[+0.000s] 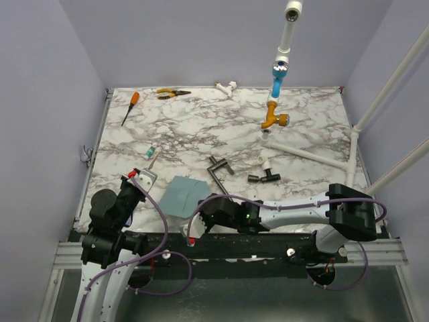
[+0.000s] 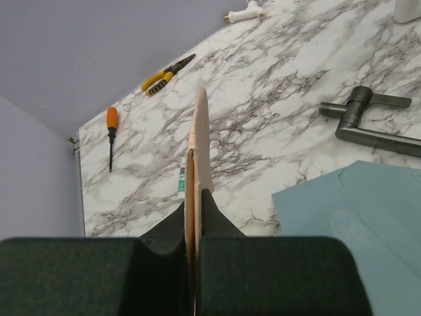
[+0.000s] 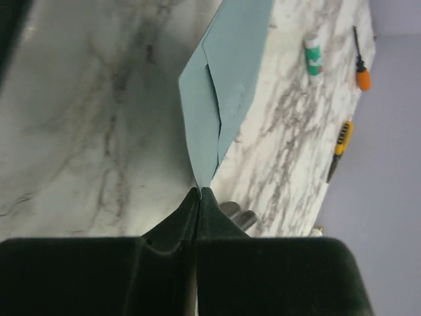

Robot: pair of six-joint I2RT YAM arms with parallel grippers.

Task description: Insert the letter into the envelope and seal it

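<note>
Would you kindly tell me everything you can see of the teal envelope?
The envelope is a flat teal paper rectangle, with creases that meet in a V in the right wrist view. It lies on the marble table near the front edge, between the two arms. One corner bends up off the surface, pinched in the shut right gripper. Nothing else touches it.

Black-jointed, white-linked arms, purple cable loops alongside, blocky tool fingers perhaps dark green.
</note>
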